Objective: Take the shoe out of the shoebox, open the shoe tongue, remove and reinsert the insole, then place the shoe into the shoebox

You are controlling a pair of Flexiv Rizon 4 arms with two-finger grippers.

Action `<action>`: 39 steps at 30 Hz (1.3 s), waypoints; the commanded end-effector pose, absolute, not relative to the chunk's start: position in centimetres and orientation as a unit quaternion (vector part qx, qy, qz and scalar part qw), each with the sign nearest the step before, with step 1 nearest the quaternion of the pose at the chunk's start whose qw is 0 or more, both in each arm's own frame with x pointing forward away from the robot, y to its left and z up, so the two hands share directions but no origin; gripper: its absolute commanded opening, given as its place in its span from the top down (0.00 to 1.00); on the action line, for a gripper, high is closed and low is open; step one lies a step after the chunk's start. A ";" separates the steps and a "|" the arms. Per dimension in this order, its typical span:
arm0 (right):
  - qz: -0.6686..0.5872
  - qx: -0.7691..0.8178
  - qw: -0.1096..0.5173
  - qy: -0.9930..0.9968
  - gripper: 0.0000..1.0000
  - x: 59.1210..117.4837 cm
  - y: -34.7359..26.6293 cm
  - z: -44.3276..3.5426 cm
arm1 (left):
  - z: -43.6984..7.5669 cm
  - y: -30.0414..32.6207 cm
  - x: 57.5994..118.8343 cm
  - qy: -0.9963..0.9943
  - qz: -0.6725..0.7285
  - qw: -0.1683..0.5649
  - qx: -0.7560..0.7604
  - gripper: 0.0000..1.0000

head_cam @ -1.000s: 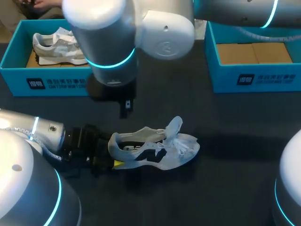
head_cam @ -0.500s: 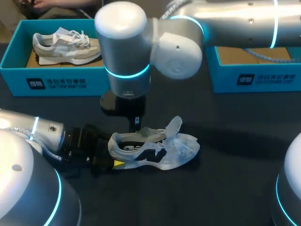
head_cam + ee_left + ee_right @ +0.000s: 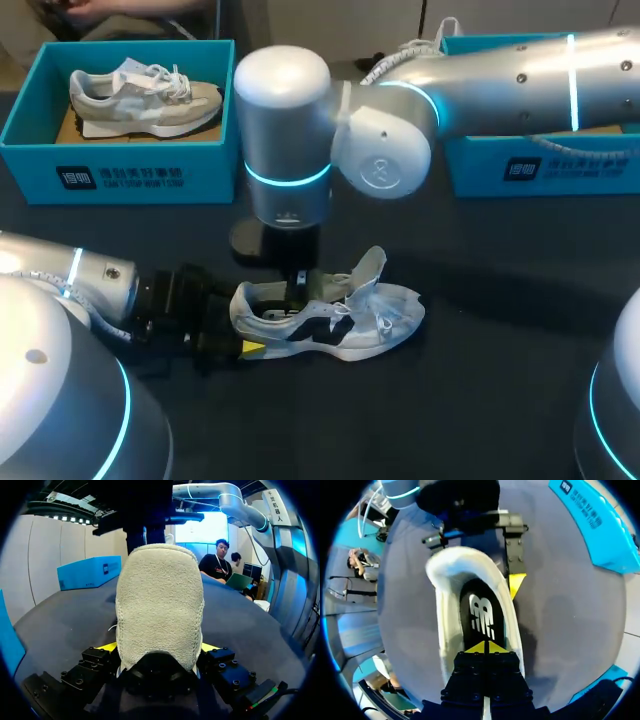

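A white and black shoe (image 3: 365,325) lies on the dark table, toe to the right, tongue pulled up. My left gripper (image 3: 245,347) holds its heel; in the left wrist view the beige heel (image 3: 160,605) fills the gap between both yellow fingers (image 3: 107,646). My right arm comes in from the right and hangs over the shoe, with its gripper (image 3: 300,283) pointing down into the shoe's opening. In the right wrist view the right gripper (image 3: 486,647) is shut, its tips pressed together just above the black insole (image 3: 480,612) with its white logo.
A blue shoebox (image 3: 120,175) at the back left holds a second grey shoe (image 3: 140,100). Another blue shoebox (image 3: 540,170) stands at the back right, partly behind my right arm. Open table lies in front of and to the right of the shoe.
My right arm has swung to the right and lowered, bringing its shut gripper from behind the shoe down into the opening. The left gripper and the shoe have stayed put.
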State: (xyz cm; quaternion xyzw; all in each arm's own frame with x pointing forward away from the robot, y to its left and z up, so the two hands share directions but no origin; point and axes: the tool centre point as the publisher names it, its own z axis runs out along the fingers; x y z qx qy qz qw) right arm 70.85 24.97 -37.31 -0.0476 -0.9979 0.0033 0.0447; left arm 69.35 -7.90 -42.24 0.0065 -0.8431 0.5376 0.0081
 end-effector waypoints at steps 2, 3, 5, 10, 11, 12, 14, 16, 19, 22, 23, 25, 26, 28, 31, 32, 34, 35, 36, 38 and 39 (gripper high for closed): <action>0.010 -0.060 0.043 -0.997 0.99 71.2 24.8 -37.9 | -42.3 -8.0 69.4 -0.844 0.536 0.009 0.006 1.00; 0.010 -0.062 0.042 -0.997 0.78 71.2 24.7 -37.9 | -42.3 -8.0 69.4 -0.844 0.536 0.009 0.006 1.00; 0.008 -0.070 0.039 -0.997 0.57 71.2 24.5 -38.0 | -42.3 -8.0 69.4 -0.844 0.536 0.009 0.006 1.00; 0.005 -0.081 0.029 -0.996 0.52 71.3 24.5 -38.1 | -42.3 -8.0 69.4 -0.844 0.536 0.009 0.006 1.00; 0.002 -0.084 0.025 -0.996 0.51 71.3 24.4 -38.1 | -42.3 -8.0 69.4 -0.844 0.536 0.009 0.006 1.00; 0.001 -0.086 0.023 -0.996 0.43 71.4 24.5 -38.0 | -42.3 -8.0 69.4 -0.844 0.536 0.009 0.006 1.00; -0.001 -0.086 0.023 -0.996 0.34 71.5 24.6 -38.2 | -42.3 -8.0 69.4 -0.844 0.536 0.009 0.006 1.00; -0.006 -0.086 0.020 -0.996 0.32 71.6 24.9 -38.6 | -42.3 -8.0 69.4 -0.844 0.536 0.009 0.006 1.00; -0.013 -0.090 0.015 -0.996 0.29 71.7 25.2 -39.4 | -42.3 -8.0 69.4 -0.844 0.536 0.009 0.006 1.00; -0.016 -0.094 0.015 -0.995 0.31 71.7 25.5 -40.1 | -42.3 -8.0 69.4 -0.844 0.536 0.009 0.006 1.00; -0.016 -0.097 0.015 -0.995 0.35 71.6 25.6 -40.4 | -42.3 -8.0 69.4 -0.844 0.536 0.009 0.006 1.00; -0.019 -0.102 0.015 -0.994 0.43 71.5 25.7 -40.9 | -42.3 -8.0 69.4 -0.844 0.536 0.009 0.006 1.00; -0.019 -0.104 0.016 -0.994 0.47 71.4 25.7 -41.1 | -42.3 -8.0 69.4 -0.844 0.536 0.009 0.006 1.00; -0.020 -0.108 0.019 -0.994 0.53 71.2 25.9 -41.5 | -42.3 -8.0 69.4 -0.844 0.536 0.009 0.006 1.00; -0.021 -0.112 0.024 -0.993 0.63 70.9 26.1 -42.0 | -42.3 -8.0 69.4 -0.844 0.536 0.009 0.006 1.00; -0.021 -0.113 0.026 -0.993 0.65 70.8 26.1 -42.0 | -42.3 -8.0 69.4 -0.844 0.536 0.009 0.006 1.00; -0.019 -0.116 0.031 -0.993 0.82 70.5 26.1 -42.1 | -42.3 -8.0 69.4 -0.844 0.536 0.009 0.006 1.00; -0.017 -0.118 0.033 -0.992 0.91 70.4 26.1 -42.2 | -42.3 -8.0 69.4 -0.844 0.536 0.009 0.006 1.00; -0.015 -0.120 0.035 -0.992 1.00 70.2 26.1 -42.2 | -42.3 -8.0 69.4 -0.844 0.536 0.009 0.006 1.00; -0.012 -0.123 0.038 -0.992 1.00 70.0 26.0 -42.2 | -42.3 -8.0 69.4 -0.844 0.536 0.009 0.006 1.00; -0.010 -0.124 0.040 -0.991 1.00 69.9 26.0 -42.1 | -42.3 -8.0 69.4 -0.844 0.536 0.009 0.006 1.00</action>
